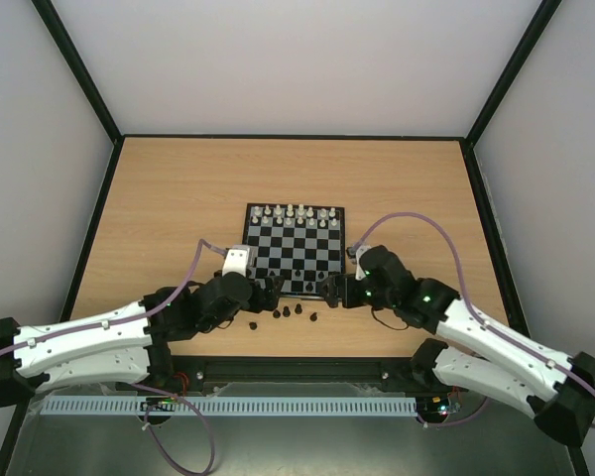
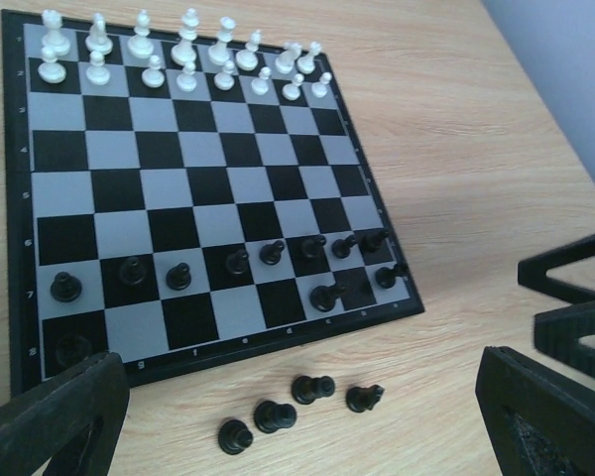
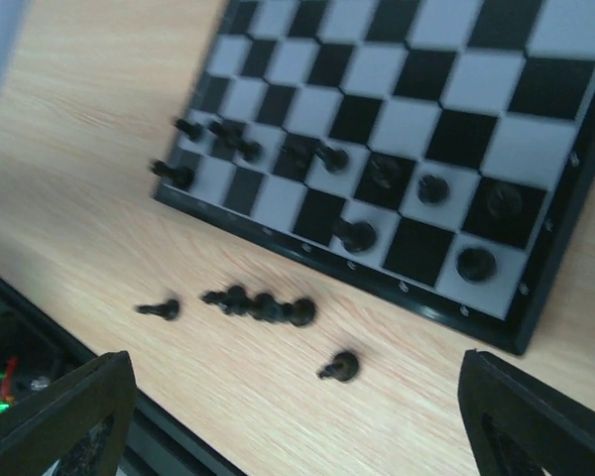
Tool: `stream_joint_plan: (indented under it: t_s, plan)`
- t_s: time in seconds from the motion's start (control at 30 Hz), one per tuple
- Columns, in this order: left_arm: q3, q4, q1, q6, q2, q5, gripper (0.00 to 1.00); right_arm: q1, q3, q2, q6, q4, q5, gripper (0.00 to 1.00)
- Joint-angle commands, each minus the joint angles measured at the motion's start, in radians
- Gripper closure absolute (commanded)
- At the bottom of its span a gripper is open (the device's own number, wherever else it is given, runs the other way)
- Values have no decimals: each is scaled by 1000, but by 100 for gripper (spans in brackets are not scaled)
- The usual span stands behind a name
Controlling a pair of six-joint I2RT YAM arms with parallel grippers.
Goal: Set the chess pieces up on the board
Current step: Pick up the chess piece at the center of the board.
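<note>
Pieces [image 2: 275, 416] look tiny, light and hard, so they may tip or roll. Pinch one by its thin top. Some stand on the board [image 2: 193, 198], and some lie just off its near edge. The left gripper [image 2: 297, 446] and right gripper [image 3: 297, 426] gape wide, holding nothing.

Even, diffuse overhead lighting on the bench [image 1: 178, 198]; shadows are faint and short. Top and left wrist views are sharp. Right wrist view is motion-blurred: the board [image 3: 407, 129] has soft edges, and the chess pieces [image 3: 263, 305] just below it are smeared.
</note>
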Motion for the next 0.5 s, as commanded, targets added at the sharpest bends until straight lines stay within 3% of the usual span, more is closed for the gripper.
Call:
stream_joint_plan:
  t_s: [0.0, 0.27, 0.47]
  plan:
    - [-20, -37, 7, -37, 15, -54, 1, 22, -24, 73, 15, -66, 38, 14]
    - [-38, -52, 50, -27, 18, -46, 1, 186, 15, 188, 110, -129, 249, 38]
    - [-58, -68, 73, -46, 15, -53, 1, 296, 82, 369, 192, -189, 373, 49]
